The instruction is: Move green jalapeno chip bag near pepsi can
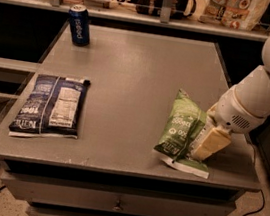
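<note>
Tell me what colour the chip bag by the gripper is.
The chip bag is light green with white print, clearest in the camera view; the gripper sits at its right edge.
</note>
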Available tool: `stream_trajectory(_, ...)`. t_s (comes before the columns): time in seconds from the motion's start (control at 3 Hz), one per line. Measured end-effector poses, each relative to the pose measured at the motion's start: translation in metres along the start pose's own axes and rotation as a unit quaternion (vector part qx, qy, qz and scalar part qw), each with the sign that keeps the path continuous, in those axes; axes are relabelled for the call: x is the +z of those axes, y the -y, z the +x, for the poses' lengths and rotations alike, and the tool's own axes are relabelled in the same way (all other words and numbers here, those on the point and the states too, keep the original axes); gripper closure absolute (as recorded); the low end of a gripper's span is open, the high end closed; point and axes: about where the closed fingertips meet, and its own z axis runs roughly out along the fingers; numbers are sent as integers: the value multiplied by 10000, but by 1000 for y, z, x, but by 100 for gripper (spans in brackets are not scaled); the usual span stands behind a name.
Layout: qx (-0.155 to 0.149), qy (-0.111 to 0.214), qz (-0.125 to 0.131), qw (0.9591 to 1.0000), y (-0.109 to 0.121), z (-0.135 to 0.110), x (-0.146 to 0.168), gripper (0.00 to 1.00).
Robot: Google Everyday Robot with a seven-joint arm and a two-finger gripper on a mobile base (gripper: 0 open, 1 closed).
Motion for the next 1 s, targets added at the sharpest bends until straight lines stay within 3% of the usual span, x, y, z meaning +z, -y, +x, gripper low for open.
stream_trajectory(0.33,-1,0,1,10000,0,-2,-8,87)
stream_trajectory(0.67,-4,-1,1,10000,0,-3,-10,100)
stream_trajectory(1.0,-572,40,383,9976,2,-45,-53,100)
